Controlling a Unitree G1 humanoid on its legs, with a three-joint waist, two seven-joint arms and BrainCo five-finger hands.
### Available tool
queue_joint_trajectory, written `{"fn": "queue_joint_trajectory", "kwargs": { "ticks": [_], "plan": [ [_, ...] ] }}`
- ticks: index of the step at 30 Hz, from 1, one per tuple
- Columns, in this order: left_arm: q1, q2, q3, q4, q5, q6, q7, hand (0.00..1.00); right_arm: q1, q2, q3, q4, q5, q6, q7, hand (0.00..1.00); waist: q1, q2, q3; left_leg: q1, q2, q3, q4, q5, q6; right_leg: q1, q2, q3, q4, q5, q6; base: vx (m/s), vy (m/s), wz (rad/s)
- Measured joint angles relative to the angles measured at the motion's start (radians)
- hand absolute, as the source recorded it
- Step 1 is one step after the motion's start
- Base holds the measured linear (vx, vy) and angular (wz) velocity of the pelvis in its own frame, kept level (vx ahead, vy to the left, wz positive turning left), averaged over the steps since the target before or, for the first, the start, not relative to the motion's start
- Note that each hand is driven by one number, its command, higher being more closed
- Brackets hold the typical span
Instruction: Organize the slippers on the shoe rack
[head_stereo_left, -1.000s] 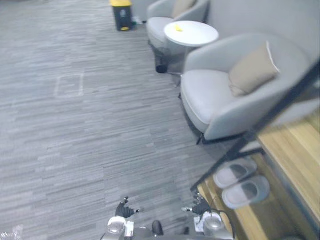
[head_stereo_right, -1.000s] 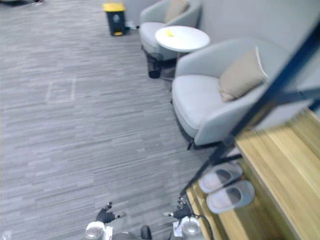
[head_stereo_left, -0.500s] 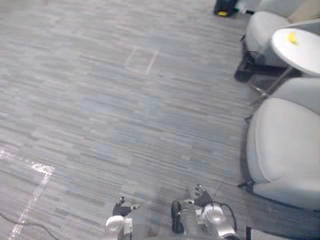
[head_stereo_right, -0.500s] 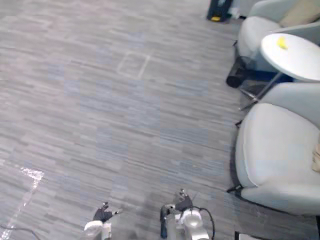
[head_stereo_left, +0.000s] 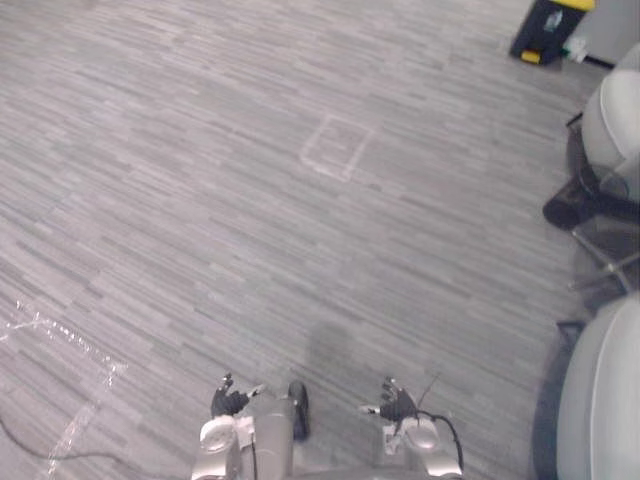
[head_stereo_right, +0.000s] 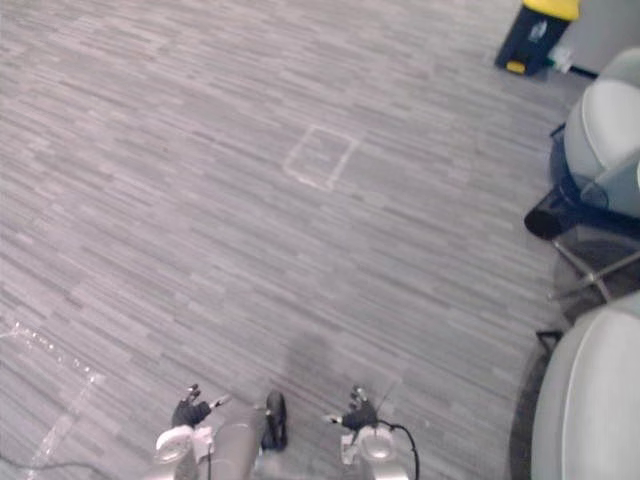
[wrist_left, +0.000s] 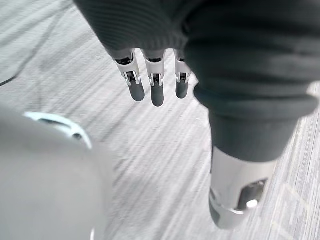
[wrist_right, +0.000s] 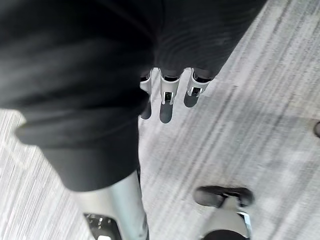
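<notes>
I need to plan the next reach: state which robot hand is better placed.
Right, narrowly. Both the left robot hand and right robot hand hang open and empty over grey carpet, but the right is nearer the armchair.

Ahead on the floor, a taped square; beyond it, far right, a bin; down the right edge, a far armchair, a basket, then a near armchair.

No legible text or numbers, marking on yellow-lidded bin too small to read
</notes>
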Motion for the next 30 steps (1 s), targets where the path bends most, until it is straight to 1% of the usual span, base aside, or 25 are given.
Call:
{"fn": "queue_joint_trajectory", "kwargs": {
  "ticks": [2, 3, 4, 5, 7, 8, 10, 11, 12, 13, 14, 16, 17, 18, 19, 20, 21, 23, 24, 25, 26, 27, 28, 29, 30],
  "plan": [
    [0.011, -0.001, -0.012, 0.019, 0.000, 0.002, 0.000, 0.00, 0.006, -0.006, 0.001, -0.005, -0.001, -0.008, 0.004, 0.00, -0.011, 0.018, -0.006, 0.122, -0.001, -0.017, -0.046, -0.029, 0.007, -0.097, -0.002, -0.039, 0.142, -0.036, -0.020, 0.48, 0.122, 0.23],
    [0.012, -0.004, -0.017, 0.022, 0.000, 0.002, -0.001, 0.00, 0.006, -0.006, 0.002, -0.006, -0.001, -0.010, 0.004, 0.00, -0.020, 0.018, -0.015, 0.165, 0.000, -0.027, -0.084, -0.032, 0.010, -0.145, -0.001, -0.068, 0.141, -0.055, -0.025, 0.51, 0.101, 0.35],
    [0.005, -0.007, -0.027, 0.027, 0.000, 0.000, -0.001, 0.00, 0.002, -0.004, 0.001, -0.010, -0.001, -0.014, 0.005, 0.00, -0.023, 0.018, -0.016, 0.214, 0.001, -0.040, -0.125, -0.034, 0.010, -0.197, 0.004, -0.096, 0.110, -0.082, -0.037, 0.52, 0.047, 0.37],
    [-0.006, -0.021, -0.027, 0.029, 0.000, 0.000, -0.002, 0.00, 0.004, 0.001, -0.011, -0.030, -0.001, -0.015, 0.006, 0.00, -0.028, 0.020, -0.015, 0.269, 0.008, -0.052, -0.164, -0.052, 0.001, -0.280, 0.024, -0.121, 0.038, -0.105, -0.027, 0.67, 0.012, 0.25],
    [-0.010, -0.033, -0.028, 0.039, 0.000, 0.001, -0.002, 0.00, 0.000, -0.001, -0.015, -0.051, -0.002, -0.022, 0.008, 0.00, -0.038, 0.031, -0.009, 0.332, 0.022, -0.059, -0.194, -0.080, -0.008, -0.356, 0.071, -0.137, -0.192, -0.106, -0.039, 0.68, -0.013, 0.14],
    [-0.011, -0.037, -0.033, 0.047, 0.001, 0.000, -0.002, 0.00, -0.006, -0.004, -0.015, -0.057, -0.002, -0.023, 0.008, 0.00, -0.053, 0.034, -0.007, 0.376, 0.029, -0.072, -0.220, -0.088, -0.010, -0.358, 0.106, -0.138, -0.445, -0.053, -0.035, 0.46, -0.040, 0.32],
    [-0.025, -0.036, -0.055, 0.054, 0.001, -0.001, -0.003, 0.00, -0.005, -0.007, -0.017, -0.062, -0.002, -0.022, 0.008, 0.00, -0.069, 0.018, -0.006, 0.435, 0.014, -0.101, -0.263, -0.096, -0.020, -0.359, 0.125, -0.114, -0.735, 0.060, -0.024, 0.60, -0.105, 0.64],
    [-0.026, -0.041, -0.061, 0.054, 0.001, -0.002, -0.004, 0.00, -0.007, -0.011, -0.017, -0.064, -0.002, -0.018, 0.009, 0.00, -0.071, 0.014, -0.005, 0.485, 0.010, -0.127, -0.278, -0.122, -0.041, -0.375, 0.132, -0.074, -0.766, 0.133, -0.038, 0.77, -0.166, 0.85],
    [-0.025, -0.049, -0.060, 0.055, 0.001, -0.003, -0.004, 0.00, -0.013, -0.016, -0.019, -0.064, -0.002, -0.017, 0.010, 0.00, -0.076, 0.028, -0.013, 0.520, 0.038, -0.164, -0.276, -0.138, -0.056, -0.374, 0.152, -0.062, -0.700, 0.223, -0.091, 0.68, -0.157, 0.69],
    [-0.025, -0.057, -0.060, 0.055, 0.002, -0.003, -0.004, 0.00, -0.014, -0.013, -0.022, -0.066, -0.002, -0.014, 0.009, 0.00, -0.072, 0.041, -0.017, 0.524, 0.052, -0.175, -0.266, -0.135, -0.059, -0.380, 0.155, -0.066, -0.669, 0.212, -0.103, 0.69, -0.177, 0.61],
    [-0.022, -0.077, -0.058, 0.053, 0.002, -0.006, -0.005, 0.00, -0.015, -0.017, -0.035, -0.071, -0.002, -0.015, 0.010, 0.00, -0.066, 0.075, -0.025, 0.486, 0.090, -0.195, -0.177, -0.125, -0.075, -0.384, 0.171, -0.098, -0.613, 0.148, -0.123, 0.67, -0.202, 0.46],
    [-0.028, -0.085, -0.044, 0.054, 0.002, -0.008, -0.005, 0.00, -0.017, -0.016, -0.046, -0.083, -0.001, -0.012, 0.010, 0.00, -0.072, 0.101, -0.017, 0.369, 0.123, -0.197, 0.106, -0.068, -0.108, -0.342, 0.183, -0.135, -0.582, 0.079, -0.133, 0.63, -0.206, 0.39],
    [-0.022, -0.092, -0.020, 0.053, 0.002, -0.003, -0.009, 0.00, -0.015, -0.015, -0.042, -0.083, 0.001, -0.005, 0.011, 0.00, -0.069, 0.115, -0.008, 0.257, 0.165, -0.183, 0.390, 0.107, -0.141, -0.267, 0.201, -0.140, -0.604, 0.036, -0.147, 0.74, -0.161, 0.10],
    [-0.013, -0.090, 0.006, 0.040, 0.002, -0.003, -0.010, 0.00, -0.009, -0.014, -0.028, -0.083, 0.004, 0.001, 0.009, 0.00, -0.058, 0.124, 0.004, 0.166, 0.225, -0.151, 0.613, 0.183, -0.162, -0.177, 0.222, -0.137, -0.638, -0.001, -0.163, 0.73, -0.128, -0.02],
    [-0.014, -0.090, 0.018, 0.026, 0.001, -0.003, -0.010, 0.00, -0.006, -0.010, -0.023, -0.083, 0.004, 0.003, 0.008, 0.00, -0.053, 0.120, 0.010, 0.126, 0.248, -0.127, 0.694, 0.157, -0.153, -0.133, 0.226, -0.133, -0.651, -0.020, -0.168, 0.72, -0.088, -0.14],
    [-0.010, -0.085, 0.023, -0.003, 0.001, -0.004, -0.008, 0.00, 0.001, 0.005, -0.017, -0.083, 0.004, 0.004, 0.007, 0.00, -0.040, 0.100, 0.012, 0.048, 0.270, -0.075, 0.782, 0.106, -0.147, -0.051, 0.218, -0.118, -0.679, -0.044, -0.163, 0.46, -0.062, -0.16],
    [-0.004, -0.081, 0.024, -0.025, 0.001, -0.005, -0.009, 0.00, 0.008, 0.013, -0.015, -0.081, 0.004, 0.005, 0.006, 0.00, -0.033, 0.087, 0.004, -0.005, 0.277, -0.036, 0.785, 0.080, -0.143, -0.004, 0.211, -0.103, -0.713, -0.057, -0.158, 0.57, -0.064, -0.23],
    [0.005, -0.086, 0.024, -0.064, 0.001, -0.013, -0.010, 0.00, 0.007, 0.023, -0.014, -0.081, 0.006, 0.004, 0.004, 0.00, -0.022, 0.073, 0.002, -0.116, 0.274, 0.034, 0.668, 0.023, -0.121, 0.106, 0.185, -0.072, -0.785, -0.073, -0.143, 0.60, 0.008, -0.35],
    [0.005, -0.088, 0.024, -0.071, 0.001, -0.013, -0.010, 0.00, 0.004, 0.024, -0.014, -0.081, 0.009, 0.004, 0.004, 0.00, -0.017, 0.074, 0.002, -0.136, 0.270, 0.055, 0.592, 0.010, -0.122, 0.129, 0.177, -0.061, -0.802, -0.077, -0.137, 0.64, 0.099, -0.53],
    [0.003, -0.088, 0.022, -0.078, 0.001, -0.014, -0.012, 0.00, -0.003, 0.025, -0.016, -0.081, 0.009, 0.004, 0.004, 0.00, -0.008, 0.072, 0.003, -0.158, 0.246, 0.081, 0.413, 0.005, -0.118, 0.166, 0.155, -0.043, -0.820, -0.087, -0.120, 0.64, 0.153, -0.57],
    [0.001, -0.088, 0.024, -0.082, 0.001, -0.014, -0.017, 0.00, -0.006, 0.025, -0.019, -0.080, 0.009, 0.004, 0.003, 0.00, 0.002, 0.071, 0.006, -0.163, 0.205, 0.075, 0.197, 0.033, -0.115, 0.208, 0.129, -0.031, -0.834, -0.100, -0.105, 0.74, 0.237, -0.62],
    [0.003, -0.089, 0.029, -0.084, 0.001, -0.014, -0.020, 0.00, -0.003, 0.025, -0.020, -0.079, 0.008, 0.004, 0.003, 0.00, 0.008, 0.070, 0.006, -0.157, 0.179, 0.059, 0.035, 0.089, -0.116, 0.240, 0.115, -0.020, -0.842, -0.116, -0.088, 0.62, 0.236, -0.60],
    [0.015, -0.092, 0.029, -0.083, -0.001, -0.015, -0.020, 0.00, 0.001, 0.023, -0.019, -0.075, 0.006, 0.004, 0.003, 0.00, 0.012, 0.092, -0.006, -0.144, 0.169, 0.028, -0.090, 0.208, -0.121, 0.270, 0.121, 0.010, -0.842, -0.149, -0.071, 0.59, 0.283, -0.55],
    [0.017, -0.087, 0.032, -0.080, -0.001, -0.017, -0.020, 0.00, -0.002, 0.018, -0.018, -0.062, 0.004, 0.004, 0.002, 0.00, 0.015, 0.084, -0.007, -0.139, 0.160, 0.023, -0.075, 0.253, -0.088, 0.287, 0.110, 0.030, -0.838, -0.164, -0.067, 0.60, 0.321, -0.26],
    [0.005, -0.063, 0.033, -0.063, -0.001, -0.017, -0.019, 0.00, -0.014, 0.020, -0.008, -0.040, 0.002, 0.006, 0.007, 0.00, 0.004, 0.044, -0.026, -0.138, 0.119, 0.034, -0.048, 0.189, -0.073, 0.284, 0.067, 0.044, -0.818, -0.150, -0.075, 0.47, 0.264, -0.03]
  ]
}}
